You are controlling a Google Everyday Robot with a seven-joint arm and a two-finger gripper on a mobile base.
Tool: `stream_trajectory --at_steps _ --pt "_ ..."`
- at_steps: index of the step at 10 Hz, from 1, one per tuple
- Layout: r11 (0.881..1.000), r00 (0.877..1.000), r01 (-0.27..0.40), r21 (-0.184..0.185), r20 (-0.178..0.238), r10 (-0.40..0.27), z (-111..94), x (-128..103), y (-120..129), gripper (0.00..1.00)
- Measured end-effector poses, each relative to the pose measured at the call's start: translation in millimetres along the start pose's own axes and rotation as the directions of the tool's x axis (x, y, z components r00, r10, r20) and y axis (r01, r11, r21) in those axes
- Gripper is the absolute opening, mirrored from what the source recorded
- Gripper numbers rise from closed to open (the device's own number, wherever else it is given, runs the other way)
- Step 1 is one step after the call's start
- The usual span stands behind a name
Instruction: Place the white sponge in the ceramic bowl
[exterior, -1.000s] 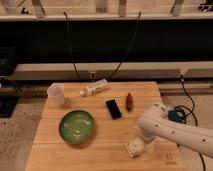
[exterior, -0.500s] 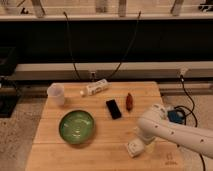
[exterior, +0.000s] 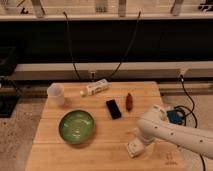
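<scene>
Nothing visibly moved; gripper point(exterior: 136, 144) sits on small off-white rectangular sponge point(exterior: 131, 149) presumably for pickup, round glossy green ceramic bowl point(exterior: 62, 121) well apart; we cannot tell its grip

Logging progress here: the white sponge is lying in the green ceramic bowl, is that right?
Not quite. In the camera view the white sponge lies on the wooden table near its front edge, well apart from the green ceramic bowl, with the claw down right at it.
</scene>
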Motion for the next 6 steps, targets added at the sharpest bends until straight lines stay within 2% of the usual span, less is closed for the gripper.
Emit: stream_trajectory --at_steps 2,3,4,6 --pt "1.0 1.0 -0.002 0.003 -0.001 0.002 2.7 -0.4 -0.2 0.51" --pt "1.0 1.0 -0.003 0.003 -0.002 0.003 3.1 0.2 -0.4 0.43" --pt "1.0 1.0 -0.003 0.004 -0.003 0.003 4.2 0.9 -0.6 0.29" --pt "1.0 1.0 -0.004 0.005 -0.006 0.004 5.7 1.2 -0.2 0.12"
